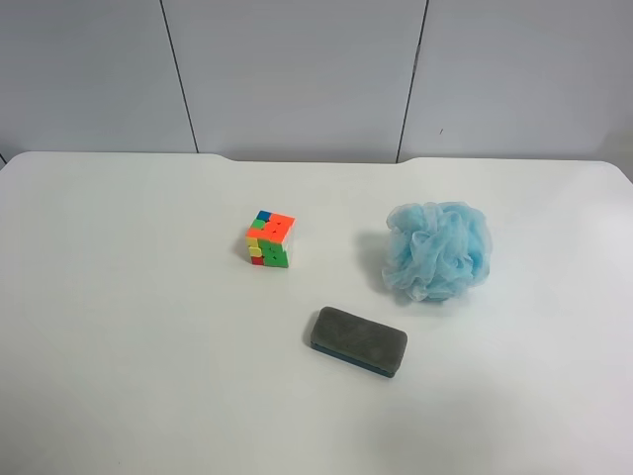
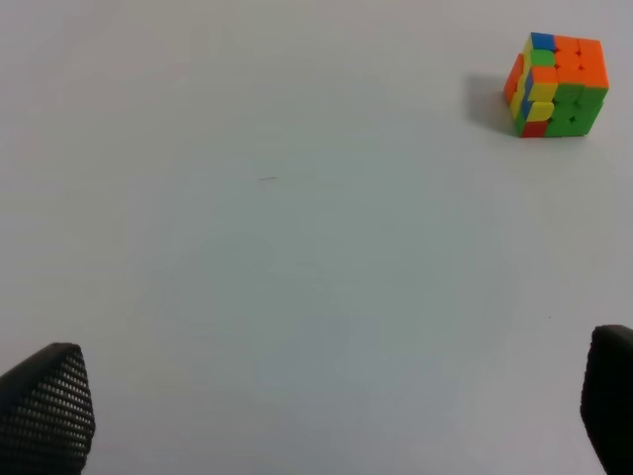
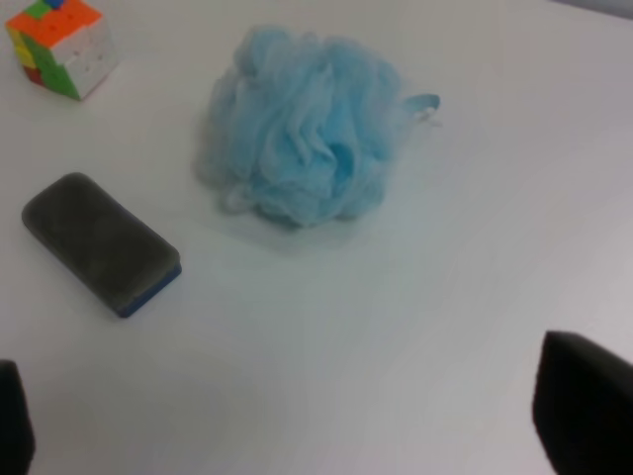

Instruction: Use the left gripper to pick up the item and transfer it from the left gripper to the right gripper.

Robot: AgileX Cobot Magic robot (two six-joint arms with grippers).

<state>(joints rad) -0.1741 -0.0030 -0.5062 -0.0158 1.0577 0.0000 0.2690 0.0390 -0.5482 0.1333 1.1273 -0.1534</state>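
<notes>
Three loose things lie on the white table, and neither arm shows in the exterior high view. Nearest that camera is the grey eraser, lying flat on its blue base and slanted. Beyond it sit the puzzle cube, with one layer twisted out of line, and the blue bath pouf, well apart from each other, with the eraser between and in front of them. None touches another, likely so that fingers can close on any one.

The task names only "the item". Judging by the left wrist view, where the cube alone appears, the cube is the likeliest target.

The left gripper hangs over bare table with its fingers spread wide, holding nothing, the cube well ahead and off to one side. The right gripper is likewise spread and empty, above open table short of the pouf and eraser.

Bare surface rings the cube on every side, and the table's edges lie far off, by the grey panelled wall.
</notes>
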